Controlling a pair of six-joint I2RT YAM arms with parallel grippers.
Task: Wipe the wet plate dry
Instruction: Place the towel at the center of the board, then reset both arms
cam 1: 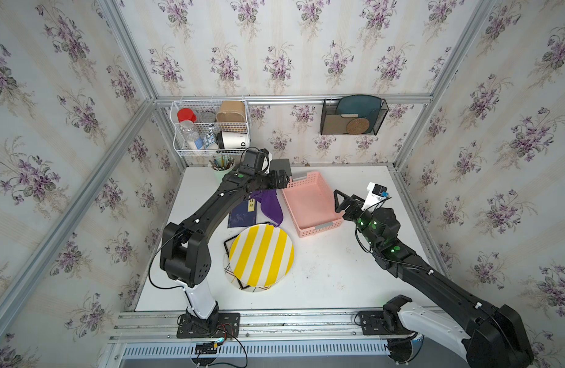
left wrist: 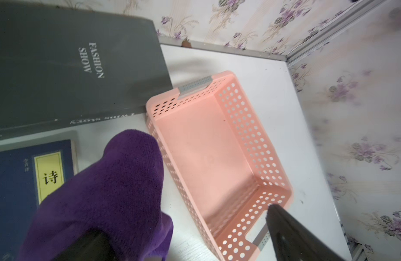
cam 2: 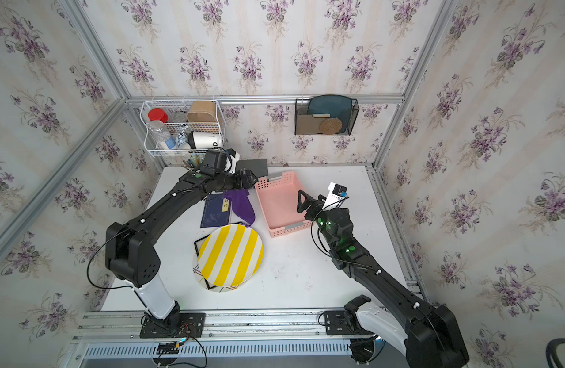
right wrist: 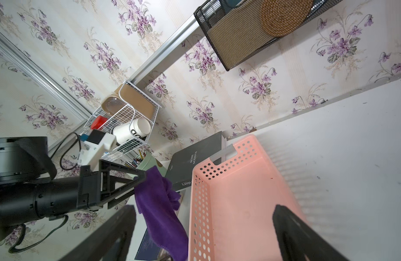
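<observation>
Right arm (cam 1: 450,286) | right pincer (cam 1: 338,202) wide | left pincer (cam 1: 284,181) wide, purple cloth (cam 1: 270,205) touching | white table (cam 1: 338,270) | floral walls (cam 1: 306,57)

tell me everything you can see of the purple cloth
The cloth is soft, fuzzy, towel-like fabric, crumpled in loose folds. It hangs off one finger of the open left end effector, trailing down onto the blue book, close beside the basket, its low end near the striped plate.
</observation>
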